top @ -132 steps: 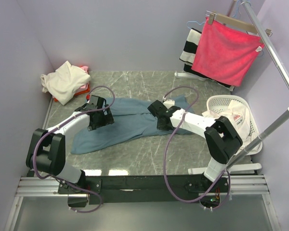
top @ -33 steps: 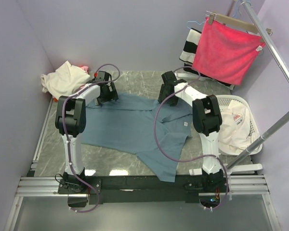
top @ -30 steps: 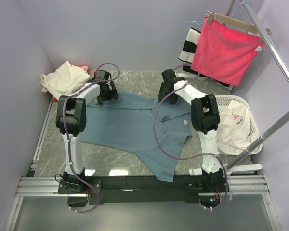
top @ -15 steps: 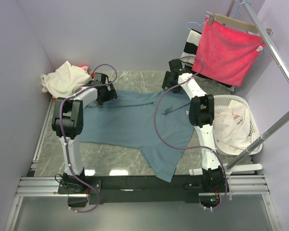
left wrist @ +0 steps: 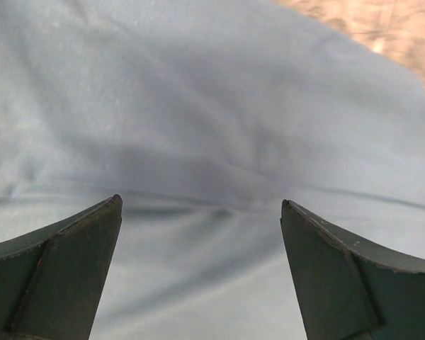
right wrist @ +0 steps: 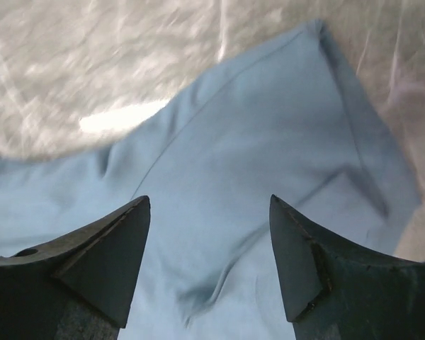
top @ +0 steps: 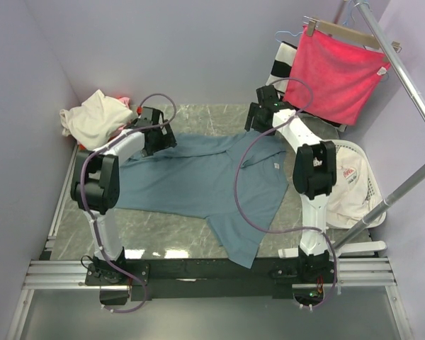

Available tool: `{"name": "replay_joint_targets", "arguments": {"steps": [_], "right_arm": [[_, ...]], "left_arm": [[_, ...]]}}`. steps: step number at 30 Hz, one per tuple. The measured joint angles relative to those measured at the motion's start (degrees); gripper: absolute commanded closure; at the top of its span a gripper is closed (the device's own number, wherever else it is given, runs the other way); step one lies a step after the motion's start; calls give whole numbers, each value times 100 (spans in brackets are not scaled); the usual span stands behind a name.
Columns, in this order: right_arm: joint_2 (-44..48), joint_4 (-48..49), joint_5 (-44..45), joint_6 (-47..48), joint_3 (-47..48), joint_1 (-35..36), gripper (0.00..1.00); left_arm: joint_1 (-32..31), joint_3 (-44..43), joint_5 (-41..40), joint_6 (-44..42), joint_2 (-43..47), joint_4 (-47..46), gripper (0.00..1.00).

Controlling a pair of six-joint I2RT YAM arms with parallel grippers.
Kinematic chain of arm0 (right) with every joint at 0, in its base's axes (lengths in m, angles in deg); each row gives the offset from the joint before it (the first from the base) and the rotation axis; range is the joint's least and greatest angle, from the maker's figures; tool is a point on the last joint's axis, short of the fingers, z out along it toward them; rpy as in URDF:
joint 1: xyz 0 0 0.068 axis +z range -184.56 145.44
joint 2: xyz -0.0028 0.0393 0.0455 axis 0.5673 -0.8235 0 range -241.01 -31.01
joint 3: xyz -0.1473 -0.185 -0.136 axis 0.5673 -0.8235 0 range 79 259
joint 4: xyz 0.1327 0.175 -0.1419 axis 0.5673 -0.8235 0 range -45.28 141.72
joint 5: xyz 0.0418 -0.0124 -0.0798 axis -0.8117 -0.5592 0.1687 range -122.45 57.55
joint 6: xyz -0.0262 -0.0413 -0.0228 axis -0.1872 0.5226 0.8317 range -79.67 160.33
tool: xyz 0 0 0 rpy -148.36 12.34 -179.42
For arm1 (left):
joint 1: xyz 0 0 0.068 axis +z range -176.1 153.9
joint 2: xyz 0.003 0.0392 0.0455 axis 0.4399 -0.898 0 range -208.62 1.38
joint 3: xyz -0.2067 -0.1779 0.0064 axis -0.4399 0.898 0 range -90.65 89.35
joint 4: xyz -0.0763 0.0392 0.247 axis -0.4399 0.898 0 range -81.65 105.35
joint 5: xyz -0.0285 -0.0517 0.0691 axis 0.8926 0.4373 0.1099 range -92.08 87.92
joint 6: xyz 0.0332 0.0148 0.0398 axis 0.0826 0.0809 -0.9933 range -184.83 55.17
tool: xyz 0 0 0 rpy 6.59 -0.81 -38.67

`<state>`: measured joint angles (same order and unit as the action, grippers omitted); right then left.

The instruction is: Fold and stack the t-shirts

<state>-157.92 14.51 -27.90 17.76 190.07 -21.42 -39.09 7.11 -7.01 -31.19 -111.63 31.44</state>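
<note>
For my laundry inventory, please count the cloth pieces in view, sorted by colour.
Blue-grey t-shirt: 1
Cream t-shirt: 1
Pink-red cloth peeking beside it: 1
White t-shirt with red print: 1
Bright pink-red towel: 1
Black-and-white striped cloth: 1
Total: 6

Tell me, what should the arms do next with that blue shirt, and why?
Probably lower the left gripper and right gripper to pinch the far edge and start a fold: the blue-grey t-shirt lies spread out, and both hover open above it.
</note>
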Motion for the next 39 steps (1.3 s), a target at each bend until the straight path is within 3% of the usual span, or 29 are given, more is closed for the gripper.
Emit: {"name": "replay_joint_targets", "arguments": {"steps": [6,15,18,19,21,33,36,37,39], "right_arm": [[719,-4,216,-59,-813,424,27],[809,-151,372,-332,-1773,761,29],[809,-149,455,-382,-1775,778,36],[809,-146,476,-400,-1775,785,45],[809,-153,518,-424,-1775,813,50],[807,-162,549,-490,-1897,874,54],[807,-170,544,-492,-1952,874,72],[807,-173,538,-494,-1961,874,87],[807,-170,542,-498,-1971,874,98]], "left_arm": [[-20,302,-98,-9,682,55,1],[-17,872,-317,-98,1108,240,1],[-17,907,-334,-116,1115,308,0],[-17,907,-337,-127,1119,308,1],[-17,907,-334,-136,1126,308,1],[-17,907,-315,-164,1126,326,1],[-17,907,-286,-173,1123,337,0],[-17,907,-284,-175,1123,337,1],[-17,907,-282,-175,1123,337,1]]}}
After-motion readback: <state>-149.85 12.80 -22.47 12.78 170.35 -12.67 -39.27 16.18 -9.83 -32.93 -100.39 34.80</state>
